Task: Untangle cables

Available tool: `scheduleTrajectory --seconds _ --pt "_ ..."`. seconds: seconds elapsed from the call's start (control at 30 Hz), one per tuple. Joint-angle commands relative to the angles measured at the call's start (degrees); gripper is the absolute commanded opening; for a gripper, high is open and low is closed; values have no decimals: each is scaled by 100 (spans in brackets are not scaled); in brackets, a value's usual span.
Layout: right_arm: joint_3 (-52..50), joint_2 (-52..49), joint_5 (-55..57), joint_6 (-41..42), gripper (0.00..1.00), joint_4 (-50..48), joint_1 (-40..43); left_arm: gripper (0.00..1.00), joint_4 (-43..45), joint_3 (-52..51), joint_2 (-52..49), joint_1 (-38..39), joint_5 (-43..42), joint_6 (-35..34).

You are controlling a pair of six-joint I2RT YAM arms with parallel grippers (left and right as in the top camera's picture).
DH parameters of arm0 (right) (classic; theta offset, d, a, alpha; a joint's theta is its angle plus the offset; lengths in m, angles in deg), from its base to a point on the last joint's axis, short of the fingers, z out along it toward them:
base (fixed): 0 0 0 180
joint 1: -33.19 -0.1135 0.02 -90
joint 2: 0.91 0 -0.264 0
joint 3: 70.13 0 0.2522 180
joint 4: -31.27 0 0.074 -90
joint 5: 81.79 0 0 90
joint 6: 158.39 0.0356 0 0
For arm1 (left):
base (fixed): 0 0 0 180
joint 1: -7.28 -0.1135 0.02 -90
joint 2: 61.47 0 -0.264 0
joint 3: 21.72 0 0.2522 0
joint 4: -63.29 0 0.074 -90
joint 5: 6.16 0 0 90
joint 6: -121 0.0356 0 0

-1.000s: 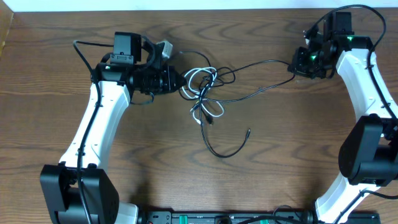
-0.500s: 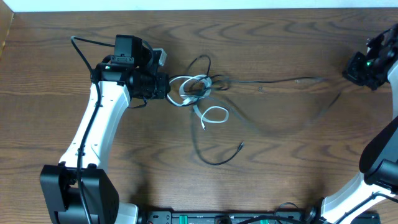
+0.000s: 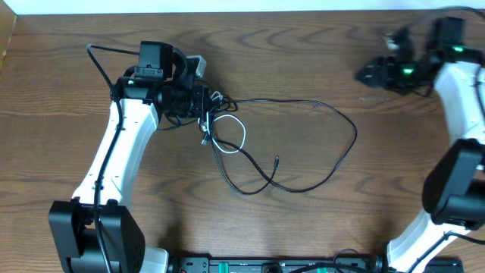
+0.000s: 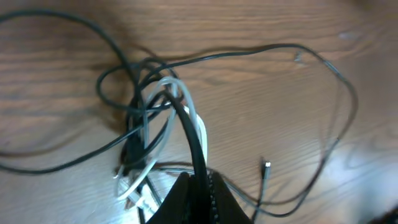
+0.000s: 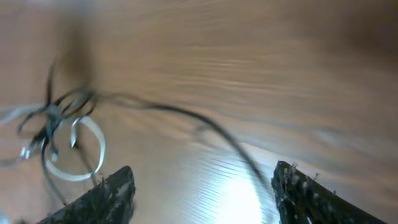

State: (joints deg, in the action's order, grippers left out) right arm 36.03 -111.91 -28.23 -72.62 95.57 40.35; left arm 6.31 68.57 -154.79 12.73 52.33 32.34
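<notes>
Thin black cable (image 4: 249,52) lies slack, released as the right fingers (image 5: 118,193) sprang wide and empty; left fingers (image 4: 193,199) stay pinched where it knots with the thin white cable (image 3: 243,135).

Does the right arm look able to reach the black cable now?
Probably yes: the right gripper is open and empty, with only bare table between it and the black cable at its nearest bend.

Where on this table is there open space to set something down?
Bare tabletop lies between the loop of the black cable and the right arm, and along the far edge between left gripper and right gripper. Crowded beside the left gripper, where the white cable tangles with the black.
</notes>
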Motion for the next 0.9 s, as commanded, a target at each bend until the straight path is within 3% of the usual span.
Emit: scheduleTrajectory --seconds 0.0,0.2,0.3,0.47,0.67,0.87 --pt "-28 -68 -122 -420 71 -168 -743 7 46 251 153 -24 -835 57" --pt "-28 -70 179 -422 76 -824 -1609 8 181 697 942 -24 -1744 55" --pt "-28 -70 79 -575 82 -1010 -1731 7 363 697 1506 -24 -1779 7" --pt "-28 -70 -822 -1725 85 -1034 -1871 8 476 697 2124 -24 -1742 -11" --pt "-28 -68 -901 -2586 88 -1025 -2164 8 361 697 2070 -24 -1738 -13" --pt "-28 -76 -883 -2892 84 -1056 -2647 7 345 695 2020 -24 -1738 -140"
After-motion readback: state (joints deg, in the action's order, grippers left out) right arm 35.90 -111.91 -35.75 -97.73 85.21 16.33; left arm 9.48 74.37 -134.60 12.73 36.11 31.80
